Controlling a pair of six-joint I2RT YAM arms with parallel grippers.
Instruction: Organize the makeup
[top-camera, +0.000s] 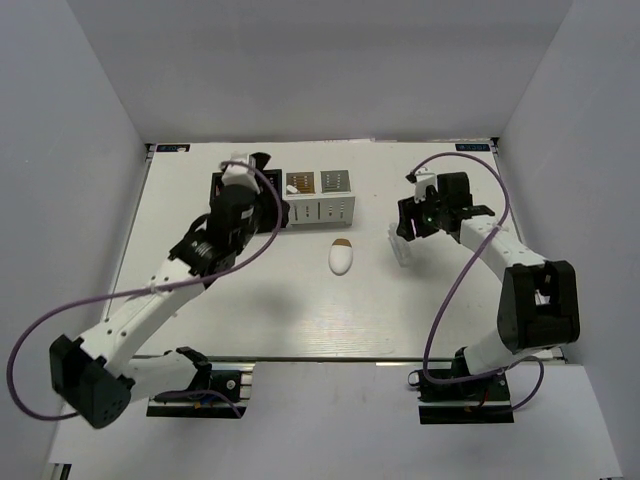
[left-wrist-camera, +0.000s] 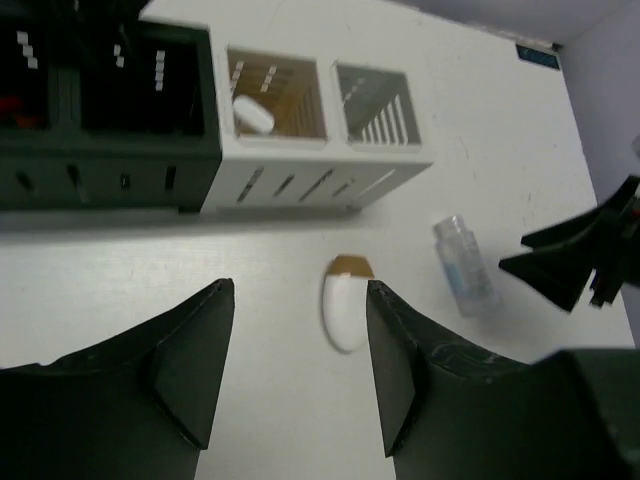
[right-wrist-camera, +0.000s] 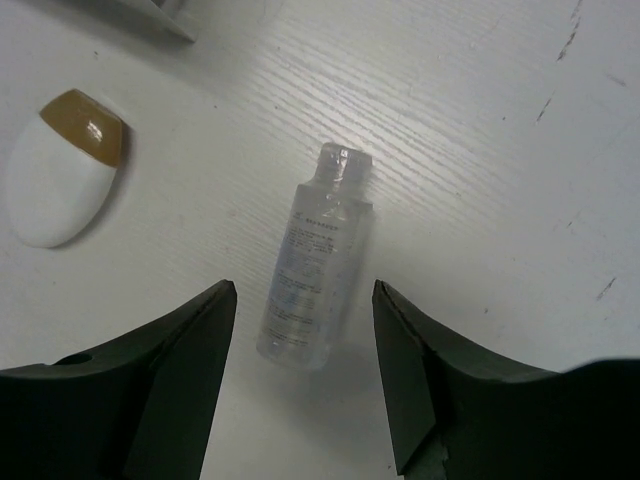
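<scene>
A white egg-shaped sponge (left-wrist-camera: 345, 310) with a tan end lies on the table in front of the white compartment box (left-wrist-camera: 320, 160); it also shows in the top view (top-camera: 341, 258). My left gripper (left-wrist-camera: 298, 300) hangs open above the table, with the sponge beyond its fingertips and nothing held. A small clear bottle (right-wrist-camera: 315, 260) lies on its side. My right gripper (right-wrist-camera: 303, 300) is open over it, and the bottle's base sits between the fingertips. A white-capped item (left-wrist-camera: 253, 113) rests in one compartment of the white box.
A black compartment box (left-wrist-camera: 110, 110) stands left of the white one, and my left arm (top-camera: 235, 215) covers most of it from above. The right gripper (top-camera: 402, 240) sits right of the sponge. Grey walls enclose the table on three sides.
</scene>
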